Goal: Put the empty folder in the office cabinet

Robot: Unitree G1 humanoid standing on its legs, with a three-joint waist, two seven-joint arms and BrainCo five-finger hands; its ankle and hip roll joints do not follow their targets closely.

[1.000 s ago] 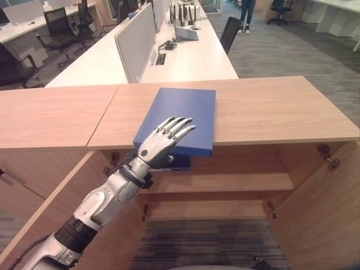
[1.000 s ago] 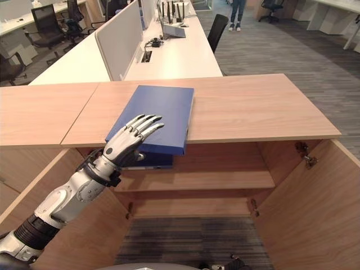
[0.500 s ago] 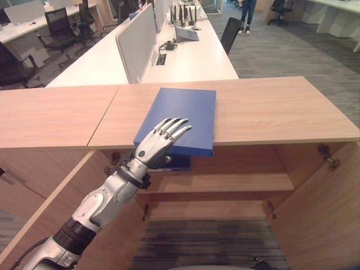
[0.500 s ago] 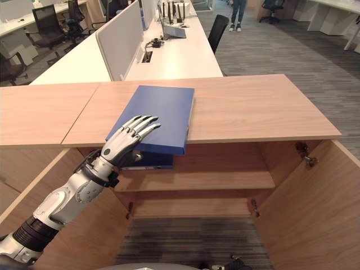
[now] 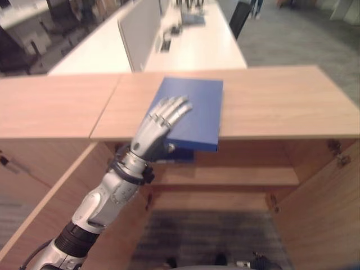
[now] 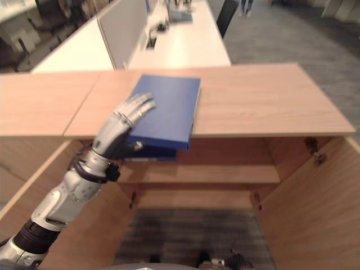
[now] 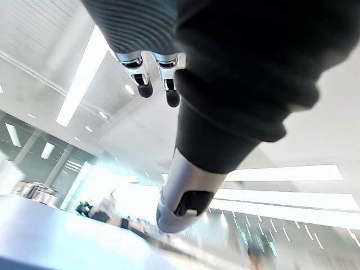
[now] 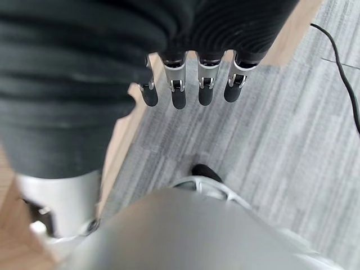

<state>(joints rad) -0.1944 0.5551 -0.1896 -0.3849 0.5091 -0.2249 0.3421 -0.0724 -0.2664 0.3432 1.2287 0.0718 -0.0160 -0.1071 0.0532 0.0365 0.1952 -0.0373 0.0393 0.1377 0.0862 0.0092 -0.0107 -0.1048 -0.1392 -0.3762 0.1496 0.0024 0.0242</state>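
**Folder on the cabinet top, left hand held above it**

Folder (image 5: pixel 191 112), blue and closed, lies flat on the wooden top of the office cabinet (image 5: pixel 270 107), with its near edge jutting out past the cabinet's front lip, so that one corner hangs over the open compartment below. The left hand (image 5: pixel 160 121) is held above the folder's near left part. Its fingers (image 5: pixel 177 106) are stretched out almost straight and slightly spread, in the air above the cover and pointing toward the back of the cabinet. The thumb sits lower, in front of the folder's overhanging edge at the cabinet's front, beside a second dark blue thing (image 6: pixel 149 152) that shows just beneath the folder inside the cabinet. In the left wrist view the fingers also show straight, with ceiling lights beyond them.

The cabinet stands with both doors swung wide, showing a bare wooden shelf (image 5: pixel 225 175) in the compartment under the folder. Behind the cabinet runs a long white desk (image 5: pixel 197 48) with a grey divider panel (image 5: pixel 138 28).

The right hand (image 8: pixel 191 84) shows in its own wrist view, away from the cabinet, fingers hanging straight and relaxed over grey carpet (image 8: pixel 270 140), holding nothing.
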